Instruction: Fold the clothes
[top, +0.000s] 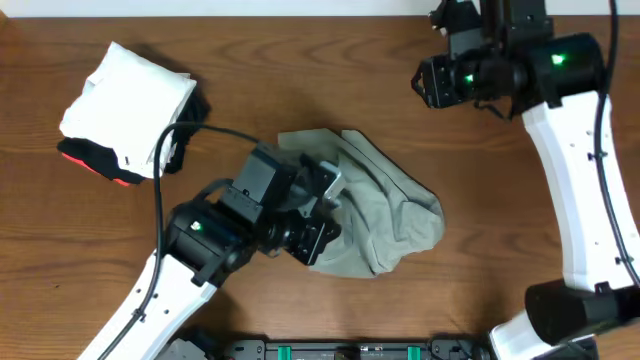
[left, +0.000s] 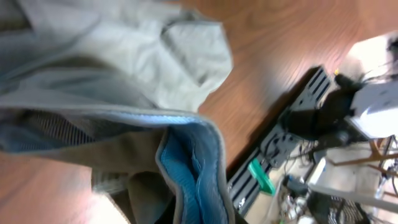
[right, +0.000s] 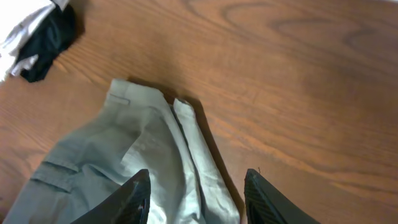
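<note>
Trousers (top: 400, 215): waistband (right: 134, 93) clear only from left wrist.

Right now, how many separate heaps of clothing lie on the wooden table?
2. The crumpled light khaki cotton trousers lie at the centre; a folded stack of white, black and red garments sits at the far left. More layers may hide inside the stack.

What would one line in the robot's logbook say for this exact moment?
light khaki cotton trousers: crumpled mid-table | left gripper: shut on trousers | right gripper: open, empty, clear of cloth | white folded garment: far left
</note>
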